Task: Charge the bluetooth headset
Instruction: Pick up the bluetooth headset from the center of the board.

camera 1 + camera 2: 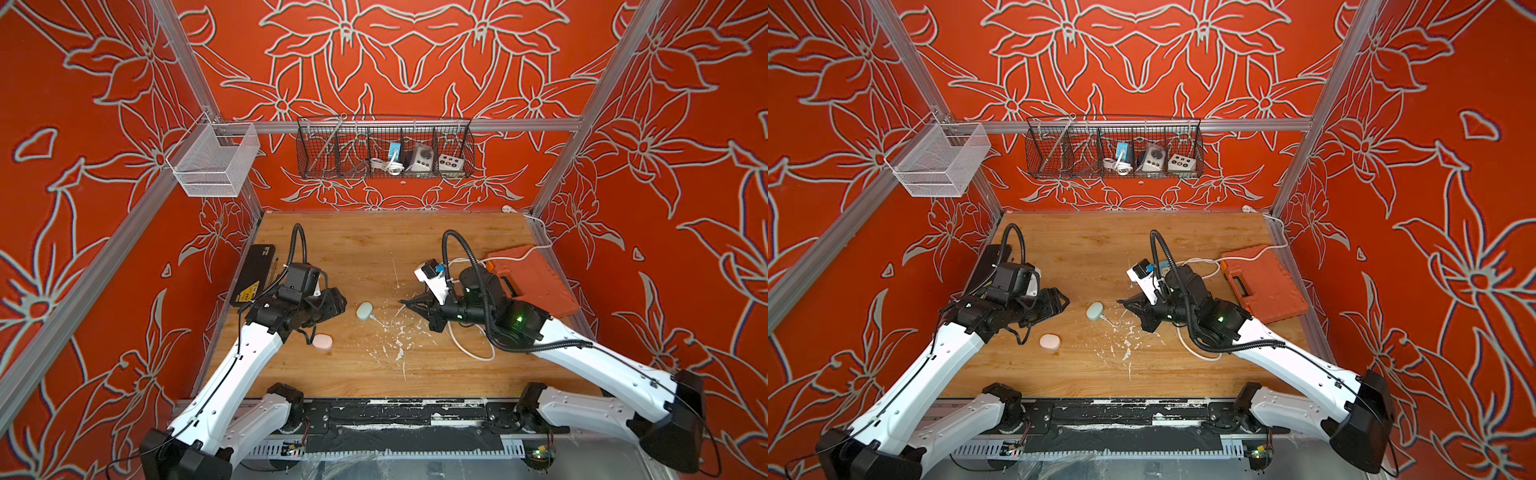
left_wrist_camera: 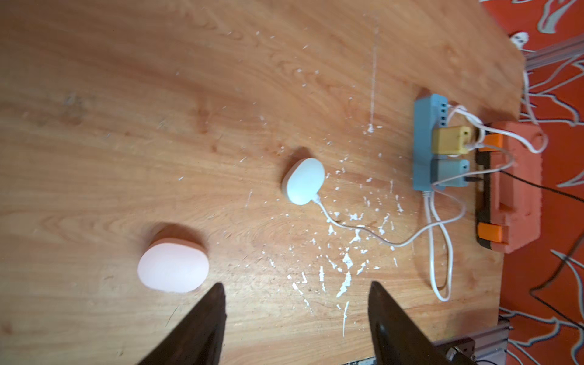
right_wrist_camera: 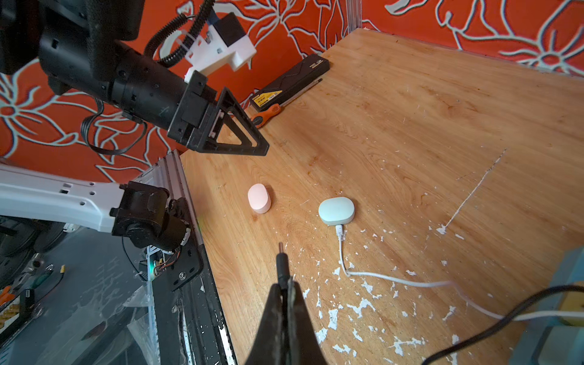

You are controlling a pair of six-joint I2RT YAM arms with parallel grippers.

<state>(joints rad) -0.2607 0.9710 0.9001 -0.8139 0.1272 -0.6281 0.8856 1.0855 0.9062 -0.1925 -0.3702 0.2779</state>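
Red floral walls enclose a scuffed wooden desk (image 1: 374,249). At its middle the mint headset case (image 1: 364,310) lies flat, long axis roughly front to back, port side toward the right arm, with a white cable (image 2: 363,230) plugged in. Whether the pink case (image 1: 323,343), near the left arm, lies flat or on edge is hard to tell. The left end effector (image 2: 296,284) hovers spread wide and holds nothing. The right end effector (image 3: 286,286) pinches a black plug (image 3: 281,262), tip toward the cases. In both top views the right arm mostly hides the blue power strip (image 2: 425,142).
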